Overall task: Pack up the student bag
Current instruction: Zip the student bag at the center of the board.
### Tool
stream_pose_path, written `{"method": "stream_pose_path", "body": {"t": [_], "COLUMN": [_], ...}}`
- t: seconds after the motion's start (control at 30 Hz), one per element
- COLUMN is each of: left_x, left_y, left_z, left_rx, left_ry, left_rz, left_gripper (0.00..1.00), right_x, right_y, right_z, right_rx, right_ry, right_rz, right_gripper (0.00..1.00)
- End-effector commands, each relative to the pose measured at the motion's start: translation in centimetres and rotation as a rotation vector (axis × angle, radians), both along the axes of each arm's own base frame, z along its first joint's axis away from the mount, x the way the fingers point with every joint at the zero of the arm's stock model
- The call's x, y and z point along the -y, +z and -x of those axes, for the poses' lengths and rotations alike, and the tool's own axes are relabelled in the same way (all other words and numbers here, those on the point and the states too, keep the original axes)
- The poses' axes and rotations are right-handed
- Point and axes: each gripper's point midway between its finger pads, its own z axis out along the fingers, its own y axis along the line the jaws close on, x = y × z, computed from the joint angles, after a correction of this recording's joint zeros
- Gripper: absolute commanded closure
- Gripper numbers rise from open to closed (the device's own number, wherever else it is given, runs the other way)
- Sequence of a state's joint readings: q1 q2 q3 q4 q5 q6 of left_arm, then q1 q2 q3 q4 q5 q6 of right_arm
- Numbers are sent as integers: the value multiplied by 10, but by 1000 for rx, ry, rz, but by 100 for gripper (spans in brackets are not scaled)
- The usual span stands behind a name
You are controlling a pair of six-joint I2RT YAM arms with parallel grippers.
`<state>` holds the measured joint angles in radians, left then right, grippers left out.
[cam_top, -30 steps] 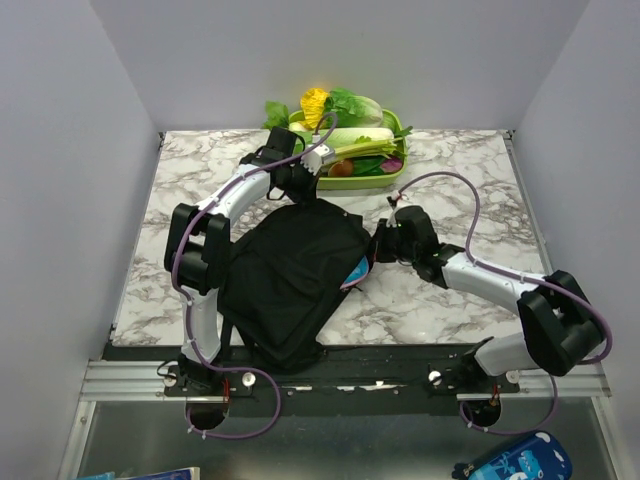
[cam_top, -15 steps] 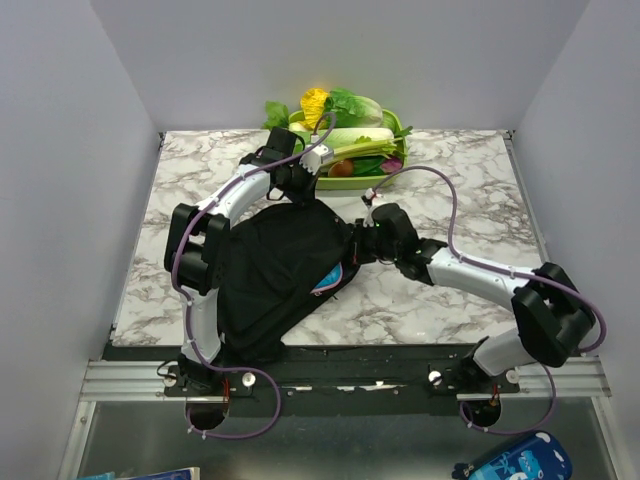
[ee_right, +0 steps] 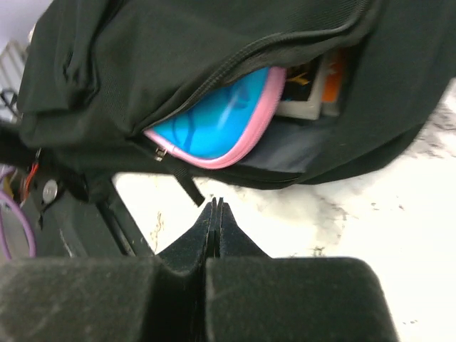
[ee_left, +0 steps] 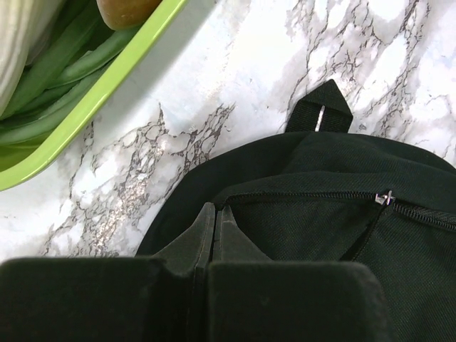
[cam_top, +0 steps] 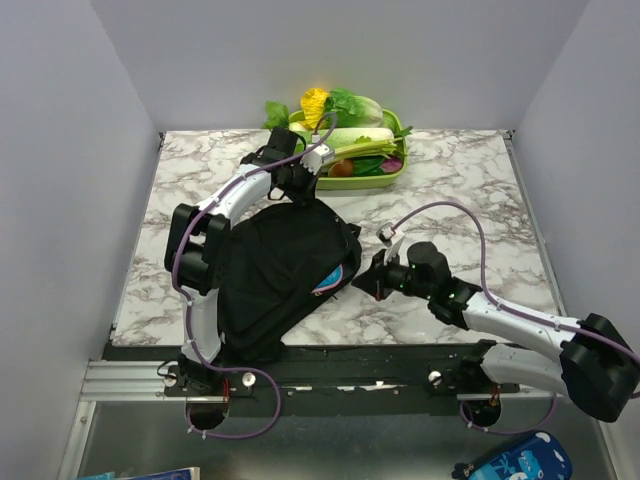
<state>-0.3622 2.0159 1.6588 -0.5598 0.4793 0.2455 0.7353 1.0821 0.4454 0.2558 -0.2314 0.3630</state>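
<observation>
1. First, the right gripper (cam_top: 374, 286) is seen near the front of the table, just beside the bag's open mouth. Its two fingers are pressed together, and nothing is held between them.
2. Next, the student bag (cam_top: 275, 280) is laid flat on the marble table (cam_top: 470, 200), left of the middle, with its open mouth turned to the right. A blue pencil case (ee_right: 214, 121) with a pink edge is tucked in the mouth, and some books (ee_right: 310, 89) can be seen deeper inside.
3. The bag is judged to be soft and floppy, so it will likely sag and fold when it is pulled. With things inside, it is probably a bit heavy. It is best taken by the cloth edge beside the zip, or by the small loop (ee_left: 320, 112) at its top.
4. Farther off, the left gripper (ee_left: 216, 211) is set at the bag's far edge. Its fingers are pressed together. Whether a bit of cloth is caught between them cannot be told.
5. Farthest, a green tray (ee_left: 100, 89) of vegetables is seen at the back of the table.
</observation>
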Motion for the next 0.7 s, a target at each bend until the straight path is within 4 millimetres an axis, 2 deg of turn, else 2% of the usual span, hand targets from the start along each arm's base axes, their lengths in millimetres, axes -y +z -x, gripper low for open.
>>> {"method": "stream_pose_path", "body": {"t": [0.0,0.13,0.17,0.27,0.37,0.4,0.5,0.67], "left_x": [-2,-4,-4,-5,-4,-5,-5,-5], "left_y": [12,11,11,11,9,8,4,-1], "left_z": [-15,-14,-13,-14,-13,-12,-10,-6], "left_rx": [42,41,42,43,40,38,27,13], "left_ry": [36,33,27,26,20,18,13,-3], "left_rz": [-8,-19,-22,-26,-26,-27,-32,-34], "left_gripper": [99,99,99,99,99,99,99,99], "right_x": [-27,-36,-40,-56,-73,-78,-92,-101], "right_y": [10,6,-2,5,7,2,11,23], "right_z": [21,15,14,6,-10,-16,-35,-63], "right_rx": [80,88,75,99,113,110,156,221], "right_ry": [223,248,256,276,261,258,233,149], "right_rz": [-51,-49,-29,-39,-53,-53,-59,-62], "right_gripper": [99,99,99,99,99,99,99,99]}}
